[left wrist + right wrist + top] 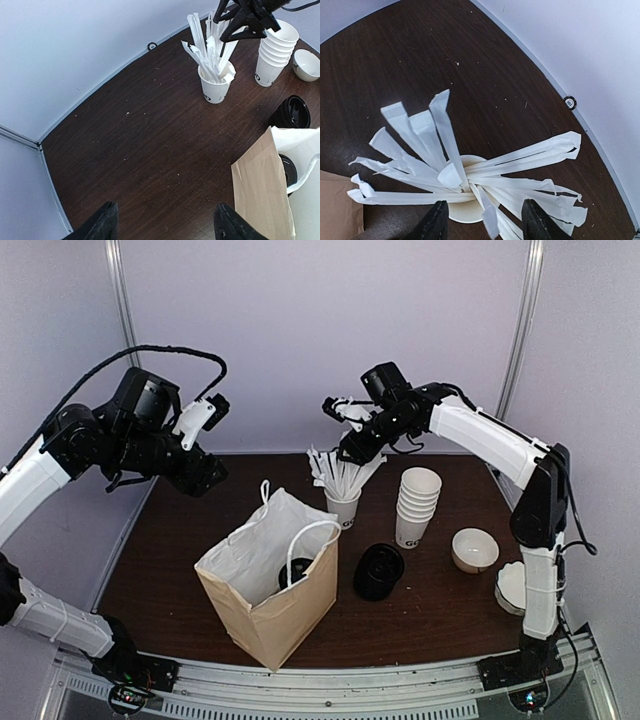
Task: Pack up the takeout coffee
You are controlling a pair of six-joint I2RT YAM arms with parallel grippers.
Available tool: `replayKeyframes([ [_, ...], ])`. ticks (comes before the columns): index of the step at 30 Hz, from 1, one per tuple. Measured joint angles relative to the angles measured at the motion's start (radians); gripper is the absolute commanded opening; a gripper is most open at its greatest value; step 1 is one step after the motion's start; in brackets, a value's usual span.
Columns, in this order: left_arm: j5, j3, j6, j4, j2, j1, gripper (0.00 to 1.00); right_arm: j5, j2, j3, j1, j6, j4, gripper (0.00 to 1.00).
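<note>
The takeout coffee (295,571) sits down inside the brown paper bag (270,615) near the table's (170,540) front edge. Only a black lid shows, so I take that to be the cup. The left gripper (167,226) hangs over the table's left side, well away, its fingers spread on nothing. The right gripper (486,222) hovers over the cup of white sticks (465,180) near the back edge, fingers apart and clear of the coffee.
</note>
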Motion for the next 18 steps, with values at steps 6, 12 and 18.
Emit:
replayKeyframes([
  [6,0.013,-0.008,-0.003,0.016,-0.001,0.0,0.69,-0.015,0.068,0.082,-0.016,0.027,0.003,0.2],
  [12,0.013,-0.027,-0.003,0.021,-0.002,0.0,0.69,-0.047,0.067,0.083,-0.016,0.047,0.001,0.13],
  [18,0.014,-0.041,-0.002,0.023,0.0,0.002,0.69,-0.054,-0.017,0.021,-0.013,0.061,0.001,0.0],
])
